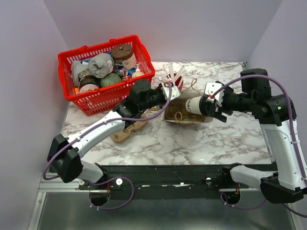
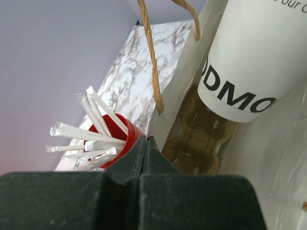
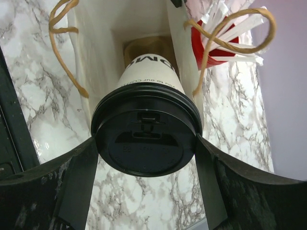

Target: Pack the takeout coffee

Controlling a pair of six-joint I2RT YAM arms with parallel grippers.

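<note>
Here, a red basket stands behind-left of the paper bag, which stands upright. The left gripper pinches the bag's rim, jaws pressed together. The right gripper, jaws spread wide, clasps the lid of the takeout coffee, whose base sits inside the bag.

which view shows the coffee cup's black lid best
Right wrist: the black lid fills the centre, face on, held in the right tool. Top external shows the takeout coffee sideways. Left wrist shows its printed wall, no lid.

Takeout coffee lid cut off by pic edge, print only partly legible.
</note>
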